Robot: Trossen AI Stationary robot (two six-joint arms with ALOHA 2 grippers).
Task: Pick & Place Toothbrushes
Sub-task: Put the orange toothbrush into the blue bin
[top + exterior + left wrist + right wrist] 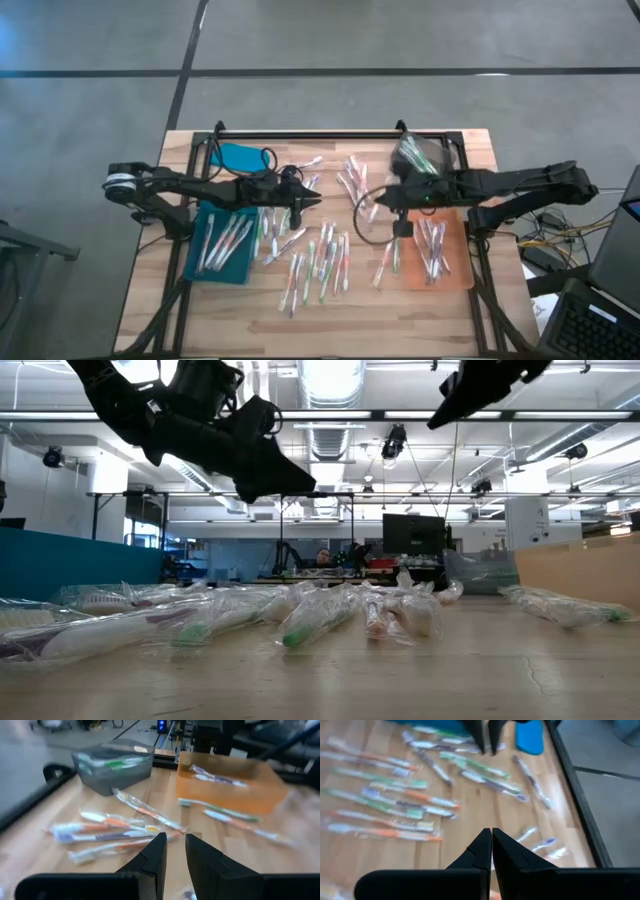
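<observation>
- Dark left gripper point(312, 203) reaches level toward the table's middle above the wooden tabletop point(400, 300), fingers slightly parted, empty.
- Right gripper point(362, 206) faces it, fingers closed on nothing.
- Thin pale wrapped toothbrushes point(318, 265) lie scattered below both grippers, mostly lengthwise front-to-back, untouched.

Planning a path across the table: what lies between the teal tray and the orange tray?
In the high view, loose toothbrushes lie scattered on bare wood between the teal tray and the orange tray.
</observation>
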